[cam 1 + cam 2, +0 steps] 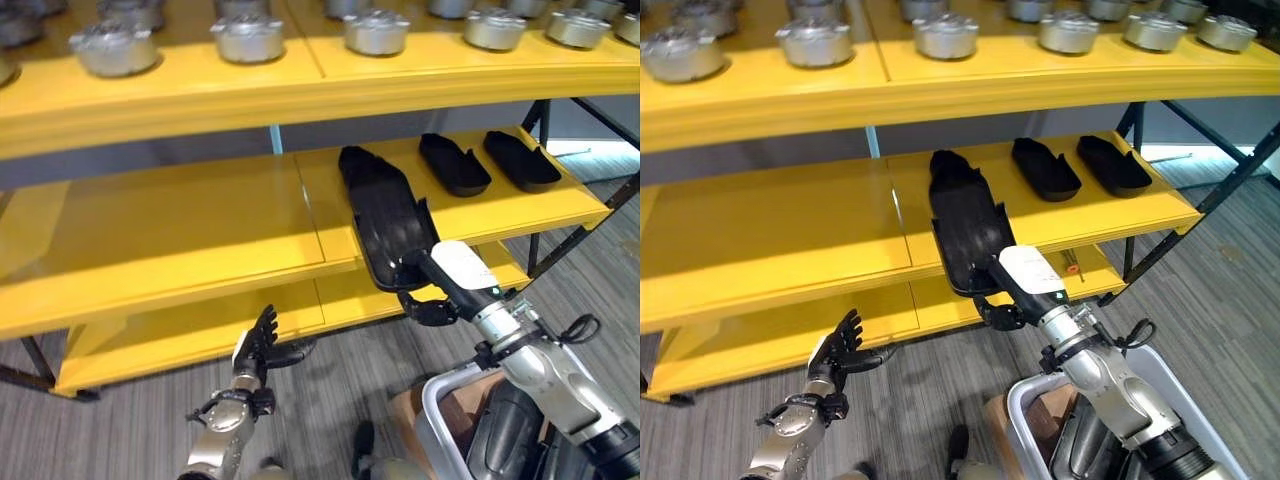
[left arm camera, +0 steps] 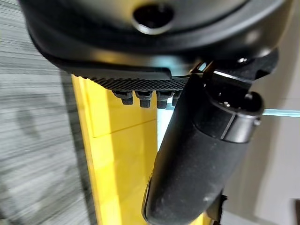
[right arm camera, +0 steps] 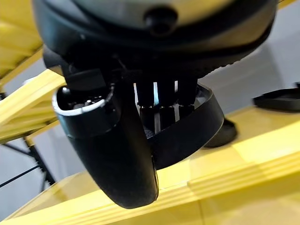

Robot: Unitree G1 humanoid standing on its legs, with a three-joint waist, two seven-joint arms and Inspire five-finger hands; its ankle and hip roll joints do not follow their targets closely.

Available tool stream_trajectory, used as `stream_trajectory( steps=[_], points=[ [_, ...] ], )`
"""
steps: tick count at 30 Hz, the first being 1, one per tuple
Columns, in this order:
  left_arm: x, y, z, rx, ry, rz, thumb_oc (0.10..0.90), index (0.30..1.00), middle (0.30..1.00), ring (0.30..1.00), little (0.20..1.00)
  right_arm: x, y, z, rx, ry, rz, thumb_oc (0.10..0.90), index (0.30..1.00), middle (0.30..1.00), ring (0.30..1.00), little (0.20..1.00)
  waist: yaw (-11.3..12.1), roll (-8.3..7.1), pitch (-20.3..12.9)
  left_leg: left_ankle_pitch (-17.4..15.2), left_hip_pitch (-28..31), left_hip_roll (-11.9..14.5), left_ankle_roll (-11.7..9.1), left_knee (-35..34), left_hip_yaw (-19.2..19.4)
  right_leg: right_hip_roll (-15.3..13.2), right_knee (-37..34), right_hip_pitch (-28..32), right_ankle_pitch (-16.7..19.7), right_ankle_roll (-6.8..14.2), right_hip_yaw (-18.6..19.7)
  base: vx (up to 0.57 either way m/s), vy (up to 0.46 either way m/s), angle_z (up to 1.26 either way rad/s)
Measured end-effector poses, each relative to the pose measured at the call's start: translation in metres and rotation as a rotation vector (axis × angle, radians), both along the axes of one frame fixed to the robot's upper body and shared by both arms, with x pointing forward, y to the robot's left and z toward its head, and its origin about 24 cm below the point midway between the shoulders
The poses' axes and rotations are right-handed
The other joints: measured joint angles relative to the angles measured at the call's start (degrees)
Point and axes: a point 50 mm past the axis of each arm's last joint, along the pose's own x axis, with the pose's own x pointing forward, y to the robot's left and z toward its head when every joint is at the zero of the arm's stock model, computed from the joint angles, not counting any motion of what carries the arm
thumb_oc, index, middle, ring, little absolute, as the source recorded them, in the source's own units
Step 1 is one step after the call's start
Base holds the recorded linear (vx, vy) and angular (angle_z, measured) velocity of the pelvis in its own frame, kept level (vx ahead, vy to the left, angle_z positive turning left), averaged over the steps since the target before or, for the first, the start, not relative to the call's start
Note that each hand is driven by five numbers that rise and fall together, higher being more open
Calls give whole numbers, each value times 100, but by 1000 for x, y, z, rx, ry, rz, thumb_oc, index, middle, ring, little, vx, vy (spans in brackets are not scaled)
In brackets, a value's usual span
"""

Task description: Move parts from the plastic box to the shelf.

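Observation:
A long black part (image 1: 383,210) is held in the air over the yellow middle shelf (image 1: 180,235), its near end jutting past the front edge. My right hand (image 1: 432,308) is shut on that near end, white cover on the back of the hand, fingers inside the part and thumb under the rim. The right wrist view has the part's curved rim (image 3: 208,117) pinched between thumb and fingers (image 3: 161,101). My left hand (image 1: 258,345) hangs low in front of the bottom shelf (image 1: 180,340), open with straight fingers, holding nothing. The plastic box (image 1: 438,405) stands at the lower right below my right arm.
Two smaller black parts (image 1: 455,165) (image 1: 522,160) lie side by side at the right of the middle shelf. Several round silver metal parts (image 1: 247,38) line the top shelf. The shelf's dark leg struts (image 1: 590,225) stand at the right on grey carpet.

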Motion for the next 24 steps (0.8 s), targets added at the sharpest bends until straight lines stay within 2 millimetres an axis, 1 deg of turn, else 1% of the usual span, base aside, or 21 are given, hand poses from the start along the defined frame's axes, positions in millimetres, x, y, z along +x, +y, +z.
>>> stream_trajectory(
  steps=[1,2,3,4,5,6,7,8,9,10,11,12,13,14,16,18,20,21,23,24],
  points=[
    [-1,0,-1,-2,4,3,900,1000,1000,1000,1000,1,0,2,0,-8,-3,400,300,300,300,300,7,13,2,18,91,153,-30,-218,12,-71,-22,1,67,98,17,83,182,5],
    [-2,-1,-2,-6,8,4,900,1000,1000,1000,1000,2,-1,4,-7,-16,-4,400,300,300,300,300,9,58,-1,23,183,118,-19,-366,43,-186,-39,2,125,195,27,82,177,0],
    [-3,-4,-3,-18,10,4,900,1000,1000,1000,1000,3,-4,8,-20,-29,-9,400,300,300,300,300,-11,248,-14,2,206,-14,17,-354,71,-264,-50,4,127,335,23,98,204,-1],
    [-3,-7,-3,-28,10,5,900,1000,1000,1000,1000,3,-7,9,-25,-36,-16,400,300,300,300,300,-29,389,-26,-82,205,-115,157,-325,87,-276,-55,1,88,422,18,100,194,0],
    [-3,-13,-4,-52,7,3,900,1000,1000,1000,1000,3,-12,12,-39,-47,-30,400,300,300,300,300,-28,794,-99,-183,228,-267,528,-448,10,-196,20,-73,27,608,-9,107,189,-34],
    [-4,-5,-1,-35,-2,16,900,1000,1000,1000,1000,1,-7,2,8,-16,-37,400,300,300,300,300,199,719,-131,80,264,-284,137,-463,155,-337,893,-466,-116,690,145,96,176,-12],
    [-7,5,1,0,-1,18,900,1000,1000,1000,1000,-5,-4,-6,23,15,-28,400,300,300,300,300,190,639,-178,86,285,-426,194,-553,149,-418,1637,-582,-418,738,119,100,177,9],
    [-12,15,3,34,-2,13,900,1000,1000,1000,1000,-8,-1,-11,23,34,-15,400,300,300,300,300,192,434,-274,74,294,-602,284,-592,137,-511,1878,-535,-577,755,128,97,188,37],
    [-20,27,2,68,19,26,900,1000,1000,1000,1000,-10,4,-13,43,47,5,400,300,300,300,300,339,312,-383,174,370,-775,385,-571,212,-621,1440,-250,-634,979,165,95,185,13],
    [-26,33,0,88,36,24,900,1000,1000,1000,1000,-10,9,-14,94,56,19,400,300,300,300,300,362,302,-402,173,434,-898,390,-572,264,-706,1080,-11,-426,1041,203,89,180,-5],
    [-28,34,-1,90,42,28,900,1000,1000,1000,1000,-11,16,-14,119,65,44,400,300,300,300,300,384,282,-410,174,452,-1037,384,-570,278,-813,846,117,-243,1136,180,112,207,6],
    [-28,33,-2,84,43,27,900,1000,1000,1000,1000,-12,21,-17,122,90,67,400,300,300,300,300,422,217,-434,171,444,-1211,383,-568,290,-967,562,258,-98,1228,146,128,228,11],
    [-28,32,-2,79,42,27,900,1000,1000,1000,1000,-12,22,-18,121,102,71,400,300,300,300,300,493,185,-440,160,445,-1276,390,-568,280,-1025,453,330,-35,1217,114,119,205,15],
    [-28,31,-2,75,43,19,900,1000,1000,1000,1000,-9,25,-16,123,106,80,400,300,300,300,300,557,95,-459,106,400,-1371,402,-570,257,-1114,386,372,-25,1217,59,96,148,17],
    [-27,30,-2,71,38,8,900,1000,1000,1000,1000,-1,30,-11,144,100,87,400,300,300,300,300,594,0,-459,105,356,-1421,396,-567,181,-1166,337,389,13,1228,-12,84,80,20],
    [-27,29,-2,70,40,4,900,1000,1000,1000,1000,4,29,-13,177,124,75,400,300,300,300,300,709,-98,-482,103,352,-1436,396,-567,132,-1177,244,478,18,1226,-69,63,47,18],
    [-28,29,-2,70,40,3,900,1000,1000,1000,1000,11,28,-13,201,134,62,400,300,300,300,300,829,-121,-487,104,293,-1443,395,-566,39,-1181,170,529,20,1229,-195,44,24,24],
    [-27,29,-1,70,37,2,900,1000,1000,1000,1000,16,28,-12,207,134,54,400,300,300,300,300,842,-126,-490,119,215,-1455,381,-566,-30,-1188,92,545,29,1245,-261,29,1,29],
    [-27,29,-1,70,34,-2,900,1000,1000,1000,1000,24,25,-10,216,142,34,400,300,300,300,300,888,-124,-489,159,90,-1458,371,-566,-108,-1181,-36,542,88,1344,-343,23,-12,22],
    [-27,28,-1,69,36,-5,900,1000,1000,1000,1000,28,23,-10,220,149,21,400,300,300,300,300,965,-106,-477,178,34,-1453,366,-566,-156,-1173,-52,535,95,1357,-384,14,-17,14]
  ],
)
